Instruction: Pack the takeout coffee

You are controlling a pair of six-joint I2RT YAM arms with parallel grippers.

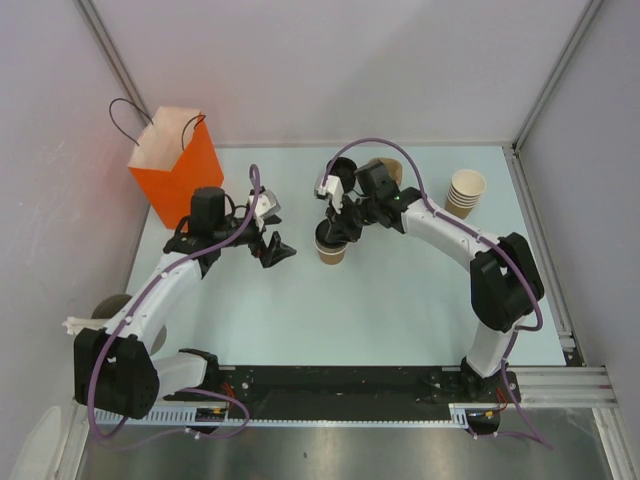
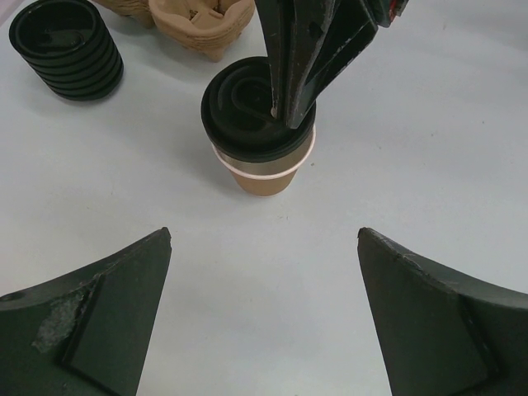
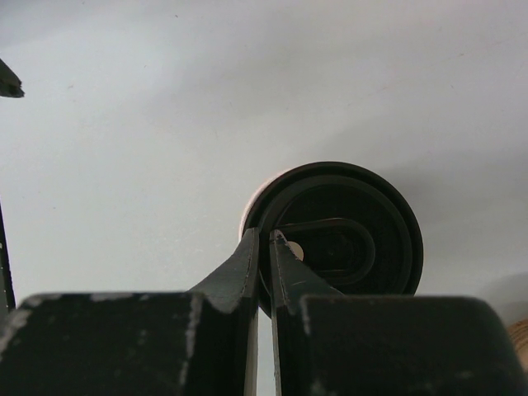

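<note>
The paper cup [image 2: 262, 175] stands upright near the middle of the pale table [image 1: 400, 300], a little towards the far side. Its black lid [image 2: 243, 115] lies on top, and a pale ring of the cup's rim shows below the lid's edge on the side facing the left arm. The right gripper [image 3: 266, 247] comes down on it from above. Its two fingers are pinched almost together, with only a sliver of gap, and both tips press on the lid's top, inside its rim. Just to the left of the cup hangs the left gripper [image 2: 264, 235], pointed at it. Its fingers [image 2: 99, 313] are spread wide with nothing between them but bare table, and they are clear of the cup. From the left wrist's view, a stack of black lids [image 2: 66, 45] sits beyond the cup, with a moulded brown cup carrier [image 2: 202, 29] next to it. Far off at the right back of the table is a stack of tan cups [image 1: 465, 192]. An orange paper bag [image 1: 180, 170] stands open at the back left corner, beyond the left arm.
</note>
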